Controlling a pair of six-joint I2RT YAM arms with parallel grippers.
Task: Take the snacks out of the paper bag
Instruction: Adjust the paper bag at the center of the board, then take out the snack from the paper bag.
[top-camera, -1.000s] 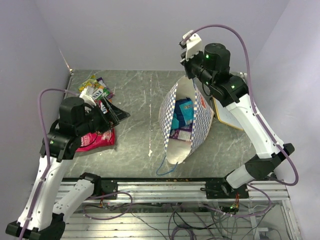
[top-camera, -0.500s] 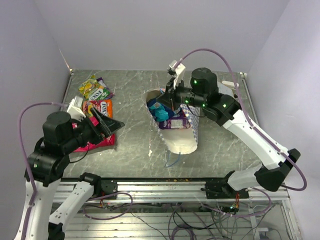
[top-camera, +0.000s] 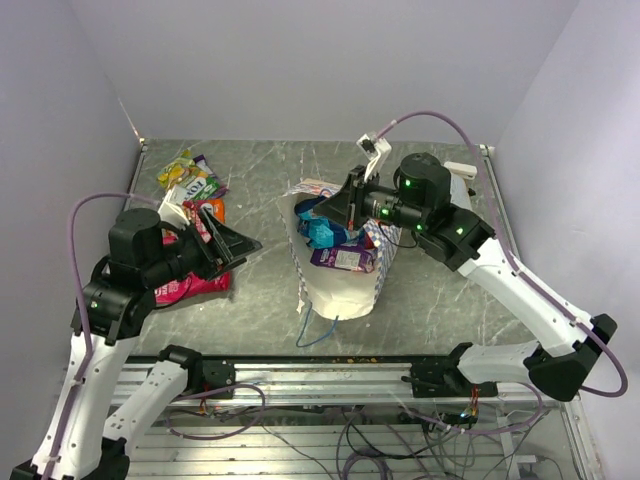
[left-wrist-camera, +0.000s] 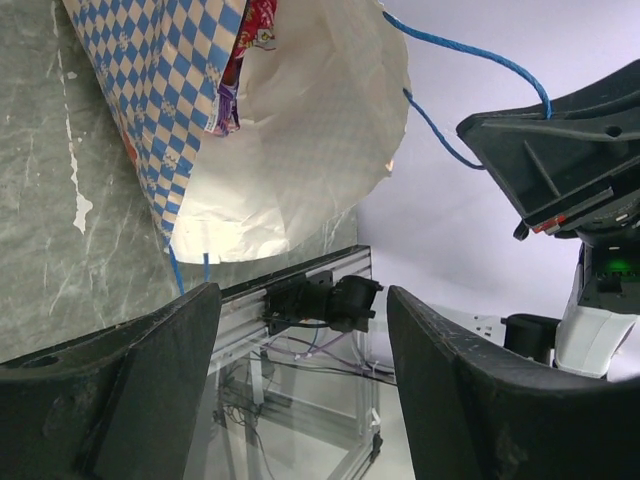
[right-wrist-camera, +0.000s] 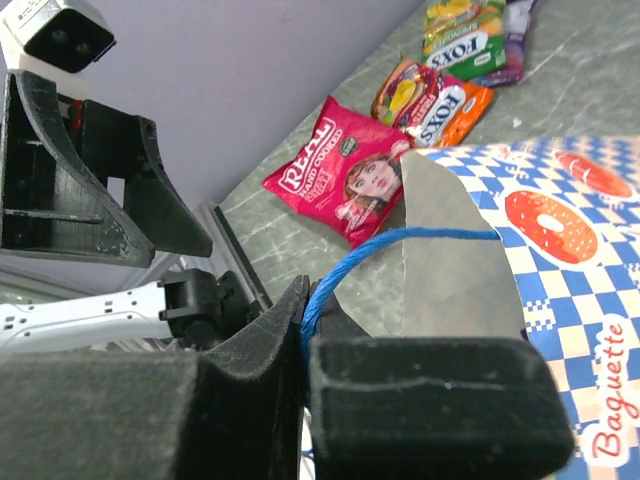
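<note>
Your bag (top-camera: 345, 290) lies mid-table, checkered outside and cream inside, its mouth gaping on blue and purple snacks (top-camera: 335, 245). The top view only puts your right gripper (top-camera: 349, 202) at the rim, while its wrist camera shows the fingers pinched tight on the blue handle (right-wrist-camera: 420, 238). Your left gripper (left-wrist-camera: 300, 300) hangs wide open and empty near the red packet (top-camera: 190, 283).

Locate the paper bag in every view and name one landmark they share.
Top external: paper bag at centre, mouth open to the camera.
Left wrist: paper bag fills the upper left, cream inside showing.
Right wrist: its checkered outside on the right.
Shared landmark: blue string handles.
</note>
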